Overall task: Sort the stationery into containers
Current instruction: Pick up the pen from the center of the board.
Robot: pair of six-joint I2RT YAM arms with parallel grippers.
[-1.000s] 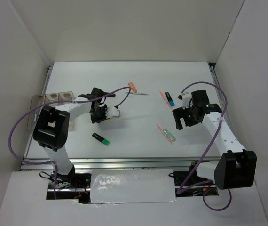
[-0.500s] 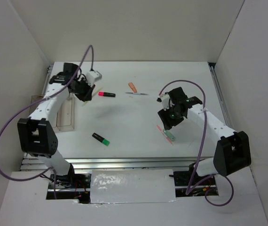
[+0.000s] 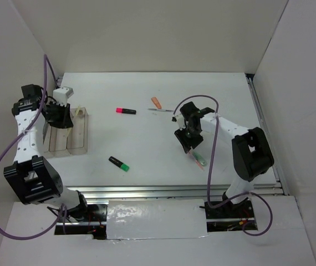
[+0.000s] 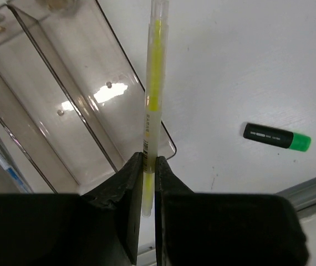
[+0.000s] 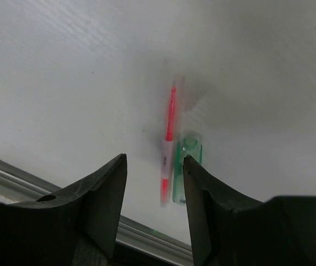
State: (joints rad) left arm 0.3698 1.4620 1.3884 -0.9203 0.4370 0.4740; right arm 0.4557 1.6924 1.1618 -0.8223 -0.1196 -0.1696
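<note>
Left gripper [image 4: 148, 166] — black, wedge-shaped fingers pinching tight on a thin pen [image 4: 154, 83], which has a clear barrel, a yellow core and a printed band near the grip. The pen is sticking straight out ahead of the fingertips, crossing over the rounded corner and side wall of the containers [image 4: 86, 119]. These are smoky brown, glossy, see-through plastic with thin dividers, lying below and ahead-left of the fingers. Whether the pen is touching the rim, cannot tell. A stubby black-green highlighter [image 4: 277, 137] is lying on the matte white table [image 4: 246, 55], well off to this gripper's right.

Left arm is reaching far out along the table's left edge, wrist bending down over the containers.

Right gripper [image 5: 153, 185] is hanging with fingers spread, holding nothing. Ahead of the gap — a slim red pen [image 5: 169, 130], with a translucent, flat-ended mint green highlighter [image 5: 188, 166] just beside it. Right arm is sitting folded, elbow out, wrist tilting down.
</note>
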